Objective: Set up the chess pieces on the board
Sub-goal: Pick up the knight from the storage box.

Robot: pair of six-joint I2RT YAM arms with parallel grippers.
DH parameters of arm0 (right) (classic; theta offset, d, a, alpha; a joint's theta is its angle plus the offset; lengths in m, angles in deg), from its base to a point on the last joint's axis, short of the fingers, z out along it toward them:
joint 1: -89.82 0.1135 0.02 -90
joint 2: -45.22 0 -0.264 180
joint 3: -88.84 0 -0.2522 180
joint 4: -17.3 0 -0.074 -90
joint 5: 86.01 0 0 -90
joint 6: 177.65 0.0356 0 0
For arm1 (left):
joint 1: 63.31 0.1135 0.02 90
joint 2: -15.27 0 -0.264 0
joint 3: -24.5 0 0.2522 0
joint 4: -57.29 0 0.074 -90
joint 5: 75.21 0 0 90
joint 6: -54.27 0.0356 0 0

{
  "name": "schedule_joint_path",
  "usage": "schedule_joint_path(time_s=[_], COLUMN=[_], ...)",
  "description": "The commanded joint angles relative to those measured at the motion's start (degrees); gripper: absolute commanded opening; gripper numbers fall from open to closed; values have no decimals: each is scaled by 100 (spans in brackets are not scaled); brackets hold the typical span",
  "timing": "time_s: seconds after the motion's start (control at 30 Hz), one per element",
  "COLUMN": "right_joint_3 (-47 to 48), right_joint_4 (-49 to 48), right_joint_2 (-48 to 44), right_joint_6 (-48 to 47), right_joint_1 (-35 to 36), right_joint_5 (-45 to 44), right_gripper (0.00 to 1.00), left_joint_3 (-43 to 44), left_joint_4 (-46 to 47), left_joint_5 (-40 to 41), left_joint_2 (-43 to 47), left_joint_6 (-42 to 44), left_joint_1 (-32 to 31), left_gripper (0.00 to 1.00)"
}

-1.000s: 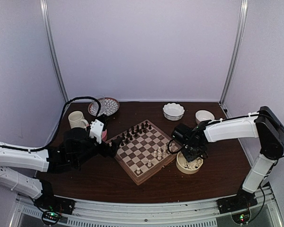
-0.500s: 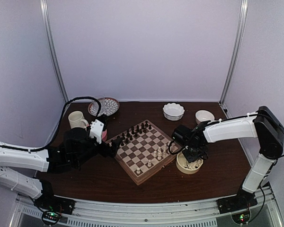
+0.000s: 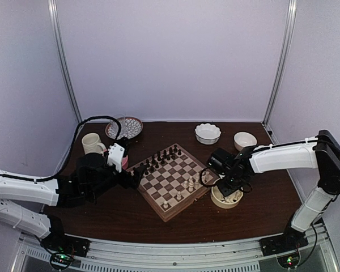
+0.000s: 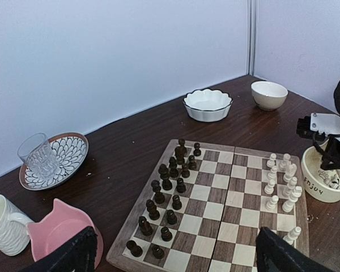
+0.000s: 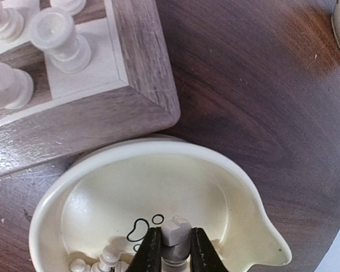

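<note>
The board [image 3: 173, 180] lies mid-table, with dark pieces [image 4: 167, 190] along its left side and several cream-white chess pieces [image 4: 283, 184] on its right side. My right gripper [image 5: 173, 249] is shut on a cream-white chess piece [image 5: 175, 233] inside the cream bowl [image 5: 238, 187], which holds more white pieces [image 5: 105, 262]. In the top view the right gripper [image 3: 229, 187] sits over that bowl [image 3: 225, 199] at the board's right corner. My left gripper [image 4: 173, 255] is open and empty, high at the board's left edge; in the top view it [image 3: 133, 178] hovers there.
A pink bowl [image 4: 59, 232], a ribbed white mug [image 4: 5, 224] and a patterned plate with a glass [image 4: 51, 161] stand left of the board. A scalloped white bowl [image 4: 207, 105] and a small cream bowl [image 4: 269, 94] stand at the back.
My right gripper has shifted slightly over the cream bowl. The left arm has not moved.
</note>
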Motion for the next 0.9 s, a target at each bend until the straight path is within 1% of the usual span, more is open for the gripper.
schedule_joint_path(time_s=[0.0,0.1,0.17,0.27,0.37,0.5,0.7,0.87], right_joint_3=[-41,-57,-113,-221,-365,-569,-959,-1307], right_joint_4=[-128,-214,-283,-432,-651,-940,-1480,-2358], right_joint_2=[-198,-388,-589,-961,-1311,-1699,-2358,-2963], right_joint_6=[-97,-167,-223,-351,-452,-487,-521,-651], right_joint_1=[45,114,172,279,340,351,351,351], right_joint_5=[55,55,3,-80,21,208,421,988], right_gripper=[13,11,13,13,10,9,9,9], left_joint_3=[13,-14,7,13,32,61,50,72], left_joint_4=[147,202,186,179,228,276,598,797], left_joint_5=[-16,1,-40,-251,-517,-1011,-2128,-2762], left_joint_2=[-38,-50,-51,-65,-115,-164,-266,-410], left_joint_6=[19,24,15,30,25,51,24,29], left_joint_1=[14,16,16,15,13,12,12,13], left_gripper=[98,98,97,98,98,97,97,97])
